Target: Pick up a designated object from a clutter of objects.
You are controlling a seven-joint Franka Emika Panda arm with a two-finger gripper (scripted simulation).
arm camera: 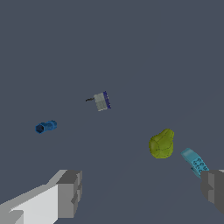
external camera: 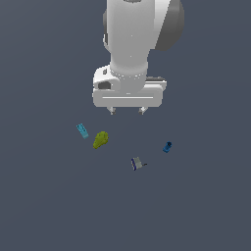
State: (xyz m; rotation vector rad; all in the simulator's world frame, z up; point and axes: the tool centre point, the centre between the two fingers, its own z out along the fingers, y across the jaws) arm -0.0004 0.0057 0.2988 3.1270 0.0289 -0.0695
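The yellow-green lumpy blob (external camera: 100,139) lies on the dark floor, also in the wrist view (arm camera: 161,144). Close beside it, on the exterior view's left, is the light-blue flat block (external camera: 82,130), which also shows in the wrist view (arm camera: 195,162). The dark-blue cylinder (external camera: 167,146) lies on the exterior view's right and shows in the wrist view (arm camera: 46,127). The grey-and-navy boxy piece (external camera: 138,163) also shows in the wrist view (arm camera: 102,101). My gripper (external camera: 127,111) hangs above the clutter, open and empty, with its fingertips (arm camera: 70,193) wide apart.
The arm's white body (external camera: 135,39) fills the upper middle of the exterior view. The floor (external camera: 49,206) is a plain dark grey surface all around the four items.
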